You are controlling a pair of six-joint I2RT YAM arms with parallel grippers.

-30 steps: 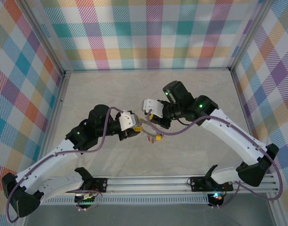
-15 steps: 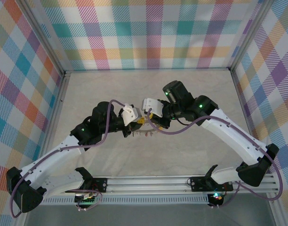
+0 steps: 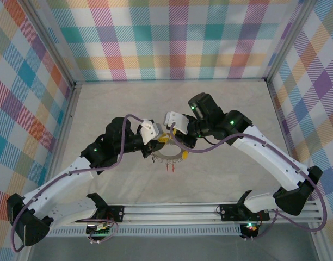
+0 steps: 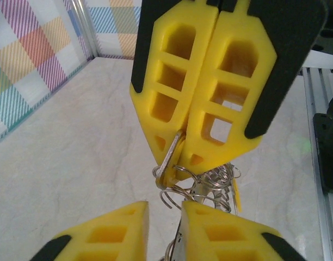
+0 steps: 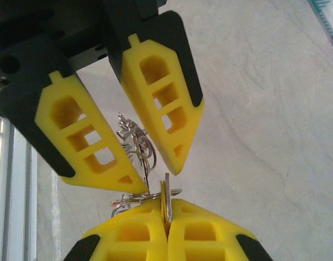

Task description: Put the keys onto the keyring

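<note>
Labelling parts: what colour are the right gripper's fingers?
Yellow fingers with black backing; the left wrist view shows them best.

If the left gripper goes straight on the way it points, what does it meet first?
Probably the keys hanging on the keyring, pinched by the right gripper just ahead of the left gripper; depth is unclear.

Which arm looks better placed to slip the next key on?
Probably left: the left tool stands open beside the small silvery keys, while the right tool is shut on the grey metal ring.
</note>
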